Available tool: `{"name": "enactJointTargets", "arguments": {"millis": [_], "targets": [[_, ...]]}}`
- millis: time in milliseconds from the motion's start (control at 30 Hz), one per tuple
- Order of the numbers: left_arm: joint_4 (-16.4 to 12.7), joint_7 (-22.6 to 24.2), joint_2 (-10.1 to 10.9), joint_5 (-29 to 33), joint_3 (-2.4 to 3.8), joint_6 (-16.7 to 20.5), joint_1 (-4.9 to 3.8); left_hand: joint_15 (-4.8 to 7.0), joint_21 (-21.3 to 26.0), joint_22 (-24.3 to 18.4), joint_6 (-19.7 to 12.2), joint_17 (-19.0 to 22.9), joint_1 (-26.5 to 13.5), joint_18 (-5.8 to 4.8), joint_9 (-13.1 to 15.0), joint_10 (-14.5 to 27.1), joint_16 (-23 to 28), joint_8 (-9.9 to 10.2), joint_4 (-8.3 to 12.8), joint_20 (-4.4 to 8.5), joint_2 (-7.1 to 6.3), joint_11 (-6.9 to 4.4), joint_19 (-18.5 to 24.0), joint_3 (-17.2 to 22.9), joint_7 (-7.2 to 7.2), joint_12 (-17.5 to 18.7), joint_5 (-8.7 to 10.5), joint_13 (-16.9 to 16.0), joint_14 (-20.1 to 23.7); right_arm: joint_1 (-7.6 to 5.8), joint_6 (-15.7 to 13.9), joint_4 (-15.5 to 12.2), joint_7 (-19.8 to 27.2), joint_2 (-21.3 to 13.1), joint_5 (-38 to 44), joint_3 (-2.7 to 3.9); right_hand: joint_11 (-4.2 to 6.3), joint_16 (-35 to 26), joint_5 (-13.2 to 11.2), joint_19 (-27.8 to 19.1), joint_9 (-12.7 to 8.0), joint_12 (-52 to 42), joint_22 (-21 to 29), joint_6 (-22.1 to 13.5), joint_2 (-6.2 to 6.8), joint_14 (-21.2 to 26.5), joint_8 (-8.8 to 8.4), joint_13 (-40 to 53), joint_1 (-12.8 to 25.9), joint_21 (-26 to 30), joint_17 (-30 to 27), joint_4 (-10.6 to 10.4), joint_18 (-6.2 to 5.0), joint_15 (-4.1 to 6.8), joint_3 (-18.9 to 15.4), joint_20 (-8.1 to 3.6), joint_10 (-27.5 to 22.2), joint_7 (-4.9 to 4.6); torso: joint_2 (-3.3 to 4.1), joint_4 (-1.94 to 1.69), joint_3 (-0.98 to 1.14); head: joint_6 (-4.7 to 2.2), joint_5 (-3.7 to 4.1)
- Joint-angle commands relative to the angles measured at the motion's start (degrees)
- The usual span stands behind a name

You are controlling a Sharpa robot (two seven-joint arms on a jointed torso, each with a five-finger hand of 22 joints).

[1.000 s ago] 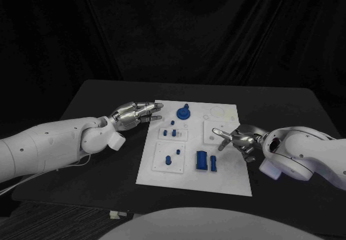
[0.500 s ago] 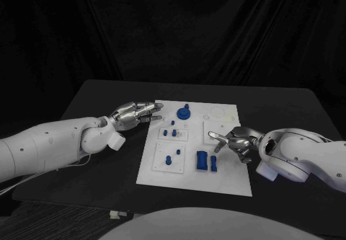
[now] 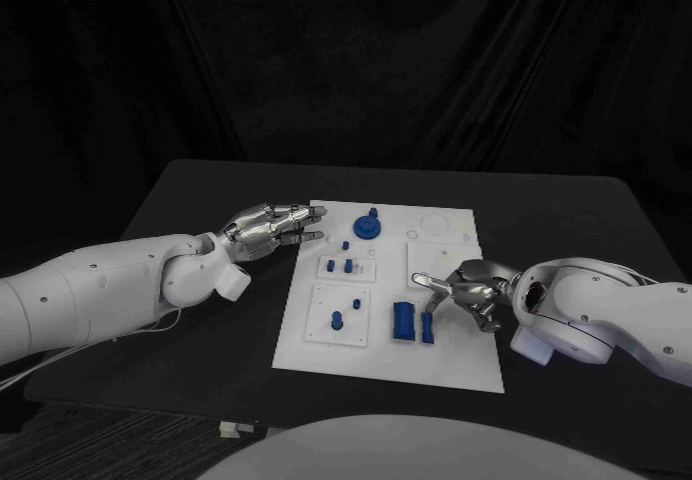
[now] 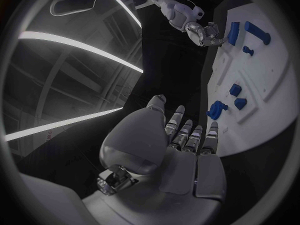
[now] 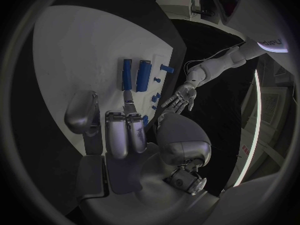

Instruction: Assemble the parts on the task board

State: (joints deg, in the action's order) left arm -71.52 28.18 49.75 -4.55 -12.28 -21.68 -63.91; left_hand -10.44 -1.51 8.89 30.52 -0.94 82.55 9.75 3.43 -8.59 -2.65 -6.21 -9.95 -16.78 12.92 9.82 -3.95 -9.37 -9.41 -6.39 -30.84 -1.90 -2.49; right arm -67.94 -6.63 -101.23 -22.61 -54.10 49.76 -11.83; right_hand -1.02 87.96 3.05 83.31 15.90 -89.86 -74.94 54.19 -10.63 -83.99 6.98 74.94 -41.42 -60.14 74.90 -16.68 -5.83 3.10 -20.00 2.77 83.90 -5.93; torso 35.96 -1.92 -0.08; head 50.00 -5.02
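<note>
Evidently a reaching moment, noted from my remote station.
Task board (image 3: 387, 350): lay flat mid-table, long side running away from the robot.
Parts: two blue bars (image 3: 411, 321) lay flat side by side in the near-right block; small pegs (image 3: 336, 320) sat in the near-left block; a round knobbed piece (image 3: 366, 227) sat at the far end.
Right hand (image 3: 464, 291): over the board's right edge, just beside the bars, fingers apart and grasping nothing; one fingertip pointed toward them, I judged to line up a grip.
Left hand (image 3: 271, 227): hovered at the board's far-left corner, fingers released and extended, holding nothing; likely parked clear of the right hand's work.
</note>
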Motion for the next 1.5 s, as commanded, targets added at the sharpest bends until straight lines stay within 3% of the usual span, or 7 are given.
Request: {"name": "enactJointTargets", "arguments": {"millis": [33,367,633,900,1000,1167,1500], "targets": [[-0.03,0.39,-0.1,0.36,0.05,-0.7,0.08,-0.18,-0.22,-0.1,0.55,-0.07,0.45,-0.95,0.1,-0.01,-0.28,-0.18,0.24,-0.09,0.02,0.28,-0.4,0.18,-1.09,-0.24,-0.19,-0.04,-0.27,0.33,2.17,-0.1,-2.47,0.05,0.32,-0.1,-0.4,0.0,-0.07,-0.1,0.05,-0.14,-7.87,0.2,-0.15,-4.78,-0.26,15.06,-0.35,-0.01,8.52,0.02,0.42,-0.47,-0.29,0.5,6.1,-0.12,0.0,0.0,0.0,0.0,0.02],[0.13,0.22,-0.16,0.36,0.05,-0.8,0.1,-0.18,-0.22,-0.1,0.55,-0.07,0.45,-0.95,0.1,-0.01,-0.28,-0.18,0.24,-0.09,0.02,0.28,-0.4,0.18,-1.09,-0.24,-0.19,-0.04,-0.27,0.37,-0.67,-0.4,-1.83,-0.17,3.45,-0.1,-0.1,-0.55,-0.04,-0.61,-3.46,-0.14,-7.56,-4.24,-1.87,-4.45,-2.86,15.06,-1.46,0.9,6.82,0.04,0.14,-0.3,-2.72,0.68,6.1,-0.76,0.0,0.01,0.0,0.0,0.0],[0.17,0.26,-0.09,0.36,0.05,-0.82,0.11,-0.19,-0.21,-0.11,0.53,-0.07,0.45,-0.98,0.09,0.0,-0.29,-0.19,0.27,-0.09,0.02,0.3,-0.41,0.21,-1.11,-0.26,-0.25,-0.04,-0.26,0.38,-6.5,-1.3,3.7,-0.69,13.25,-0.1,3.22,-0.89,-0.19,-0.67,-7.53,-0.14,-7.6,-12.61,-2.9,-4.35,-3.59,15.06,-1.96,0.55,5.91,0.03,0.11,2.42,-5.71,-1.67,6.1,3.02,-0.01,-0.02,0.0,0.0,-0.08],[0.18,0.41,-0.06,0.36,0.05,-0.87,0.12,-0.21,-0.22,-0.11,0.6,-0.07,0.46,-0.99,0.1,-0.09,-0.31,-0.22,0.3,-0.09,0.06,0.31,-0.42,0.26,-1.12,-0.34,-0.29,-0.06,-0.28,0.4,-12.91,-2.63,10.42,-1.9,24.69,-0.1,4.09,-0.51,-0.27,-0.07,-8.65,-0.14,-8.24,-15.67,-3.1,-4.58,-3.72,15.06,-1.85,-2.0,7.02,0.03,0.58,3.26,-6.39,-2.41,6.1,4.09,-0.03,-0.01,0.01,0.0,-0.16],[0.17,0.5,-0.03,0.36,0.05,-0.84,0.12,-0.21,-0.22,-0.11,0.6,-0.07,0.46,-0.99,0.1,-0.09,-0.31,-0.22,0.3,-0.09,0.06,0.31,-0.42,0.26,-1.12,-0.34,-0.29,-0.06,-0.28,0.41,-14.06,-3.07,12.03,-2.43,27.16,-0.1,4.17,-0.4,-0.27,0.05,-8.55,-0.14,-8.37,-14.41,-3.14,-4.65,-3.45,15.06,-1.85,-2.5,7.31,0.04,0.68,3.41,-6.45,-2.61,6.1,4.07,-0.01,-0.01,0.01,0.0,-0.15],[0.17,0.52,0.04,0.36,0.05,-0.78,0.13,-0.21,-0.22,-0.09,0.63,-0.08,0.46,-1.0,0.1,-0.11,-0.33,-0.23,0.31,-0.09,0.07,0.32,-0.44,0.28,-1.12,-0.37,-0.3,-0.07,-0.29,0.48,-14.11,-4.05,13.84,-3.43,29.15,-0.1,3.09,-0.09,-0.28,0.37,-7.76,-0.14,-8.74,-4.97,-2.86,-4.82,-0.91,15.06,-0.03,-4.15,8.04,-0.02,1.11,2.63,-6.59,-2.41,6.1,2.61,0.0,0.02,-0.01,0.0,-0.12],[0.14,0.6,0.08,0.36,0.05,-0.72,0.13,-0.23,-0.22,-0.08,0.65,-0.07,0.44,-1.01,0.1,-0.13,-0.32,-0.26,0.31,-0.09,0.09,0.34,-0.45,0.31,-1.13,-0.4,-0.3,-0.07,-0.29,1.19,-9.71,-5.97,11.97,-4.93,29.83,-0.1,1.12,0.16,-0.3,0.5,-8.36,-0.14,-8.97,-1.89,-2.5,-4.93,-0.47,15.06,1.41,-5.38,8.6,-0.04,1.42,0.9,-6.59,-1.23,6.1,1.5,0.0,-0.02,0.0,0.0,-0.2]]}}
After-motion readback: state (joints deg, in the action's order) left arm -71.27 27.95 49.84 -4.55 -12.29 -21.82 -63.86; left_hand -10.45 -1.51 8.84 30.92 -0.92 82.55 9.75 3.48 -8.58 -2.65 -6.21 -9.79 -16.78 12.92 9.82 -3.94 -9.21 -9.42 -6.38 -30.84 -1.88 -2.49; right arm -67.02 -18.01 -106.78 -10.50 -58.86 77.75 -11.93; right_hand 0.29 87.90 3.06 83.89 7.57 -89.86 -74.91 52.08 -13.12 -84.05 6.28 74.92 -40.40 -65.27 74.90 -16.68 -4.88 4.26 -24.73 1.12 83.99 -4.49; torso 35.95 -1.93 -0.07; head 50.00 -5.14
